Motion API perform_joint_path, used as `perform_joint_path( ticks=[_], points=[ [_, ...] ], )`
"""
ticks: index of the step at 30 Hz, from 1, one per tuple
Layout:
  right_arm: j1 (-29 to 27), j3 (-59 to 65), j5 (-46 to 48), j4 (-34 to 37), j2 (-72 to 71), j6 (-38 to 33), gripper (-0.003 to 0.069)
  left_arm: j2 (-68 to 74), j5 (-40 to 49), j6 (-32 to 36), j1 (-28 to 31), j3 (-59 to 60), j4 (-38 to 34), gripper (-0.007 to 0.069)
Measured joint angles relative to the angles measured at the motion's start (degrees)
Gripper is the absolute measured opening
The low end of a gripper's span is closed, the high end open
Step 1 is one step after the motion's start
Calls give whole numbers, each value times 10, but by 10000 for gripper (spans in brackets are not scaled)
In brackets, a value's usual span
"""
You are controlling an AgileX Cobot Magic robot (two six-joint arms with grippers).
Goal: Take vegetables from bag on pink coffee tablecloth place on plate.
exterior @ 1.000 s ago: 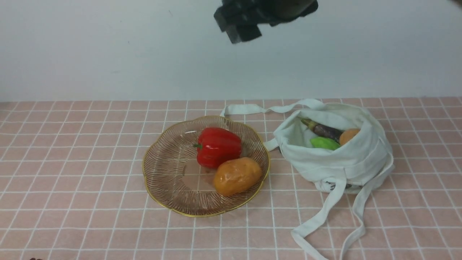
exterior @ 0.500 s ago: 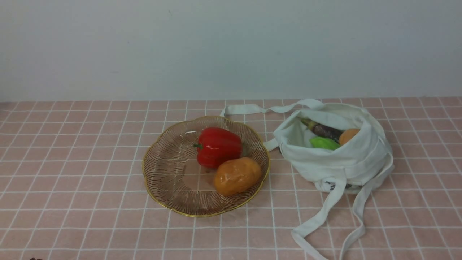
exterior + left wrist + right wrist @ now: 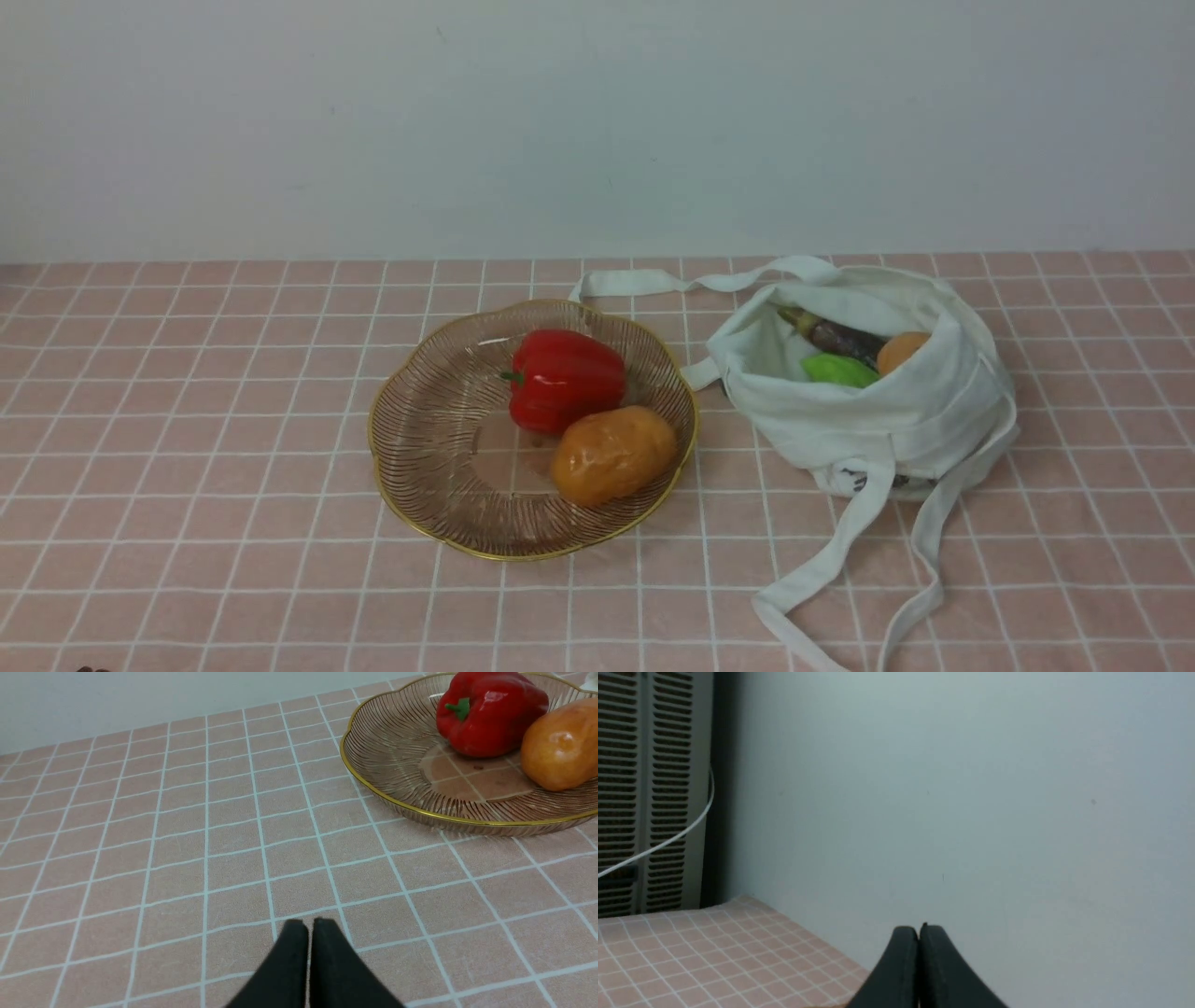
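Round see-through gold-rimmed plate [image 3: 420, 448] on pale pink gridded tablecloth [image 3: 187, 420] holds glossy red pepper [image 3: 565, 378] and orange-brown oval potato [image 3: 613, 455], touching. Soft white cloth bag [image 3: 896, 420] near it, mouth open: slender purple piece [image 3: 831, 336], bright green piece [image 3: 838, 371], small orange piece [image 3: 901, 352] inside. Left pincer [image 3: 309, 926] pressed together over bare cloth near plate; right pincer [image 3: 919, 931] together, facing wall.

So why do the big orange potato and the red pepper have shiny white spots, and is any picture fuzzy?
Front view: light glints off the glossy orange-brown toy potato and the shiny red toy pepper, shadows in the see-through gold-rimmed dish are faint; left wrist view: same glints, sharp picture; right wrist view: mostly plain wall, slightly soft, no glare.
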Motion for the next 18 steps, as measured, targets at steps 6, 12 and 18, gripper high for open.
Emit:
perform_joint_path(
  ticks=[6,12,18],
  points=[
    [0,69,-82,-28,0,-1,-15,0,0,0,0,0,0,-5],
    [0,94,-57,-29,0,-2,-15,0,0,0,0,0,0,-5],
    [0,94,-4,-29,0,-2,-15,0,0,0,0,0,0,-5]
  ],
)
